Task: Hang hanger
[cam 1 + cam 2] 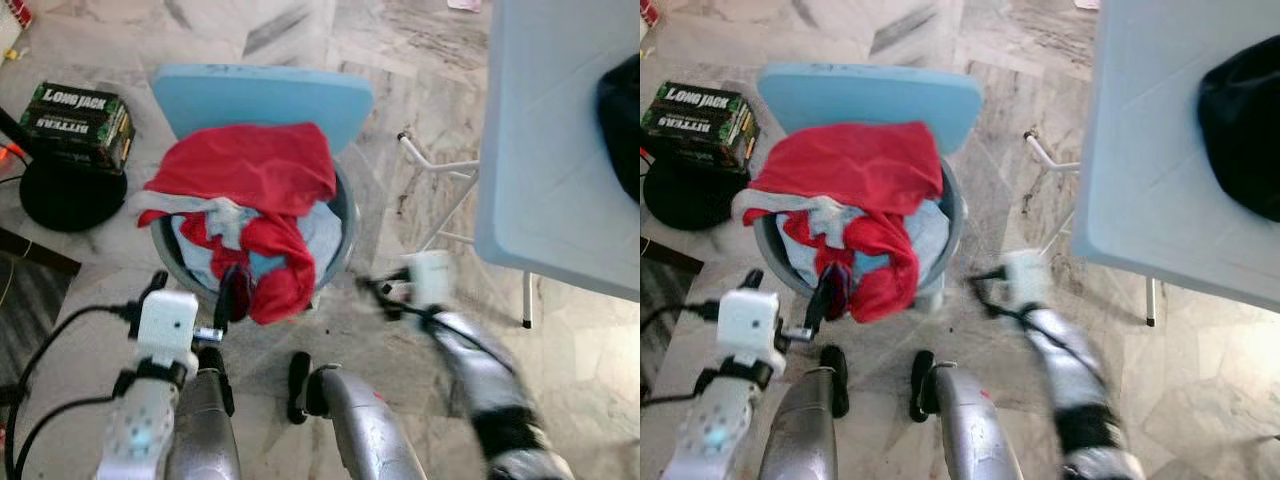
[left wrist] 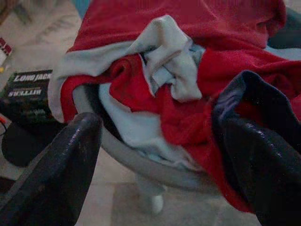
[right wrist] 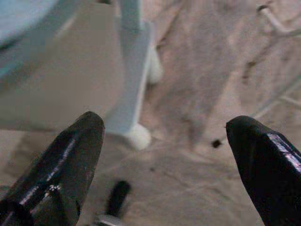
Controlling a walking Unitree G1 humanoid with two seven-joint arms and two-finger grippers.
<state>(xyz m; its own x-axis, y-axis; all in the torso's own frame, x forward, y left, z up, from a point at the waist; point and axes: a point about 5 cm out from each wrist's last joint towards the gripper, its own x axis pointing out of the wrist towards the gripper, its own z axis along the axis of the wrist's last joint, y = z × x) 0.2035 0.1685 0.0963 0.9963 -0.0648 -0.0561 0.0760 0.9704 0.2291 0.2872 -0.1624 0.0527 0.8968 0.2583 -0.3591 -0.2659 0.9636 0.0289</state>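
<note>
A grey basin [image 1: 345,215] heaped with clothes stands on a light blue chair [image 1: 260,95] in front of me. A red garment [image 1: 250,165] lies on top and hangs over the near rim, with pale blue cloth [image 1: 320,230] under it. My left gripper [image 1: 195,290] is open at the basin's near rim. In the left wrist view its fingers [image 2: 61,165] stand wide apart, with the red and pale cloth [image 2: 174,80] just beyond them. My right gripper [image 1: 378,293] is blurred, low beside the chair. Its fingers [image 3: 70,155] are open over bare floor near a chair leg [image 3: 129,75].
A white folding table [image 1: 560,150] stands at the right with a black bundle [image 1: 622,110] on it. A dark "Long Jack" box [image 1: 78,122] sits on a black round base [image 1: 70,195] at the left. Cables run along my left arm. The floor is marble tile.
</note>
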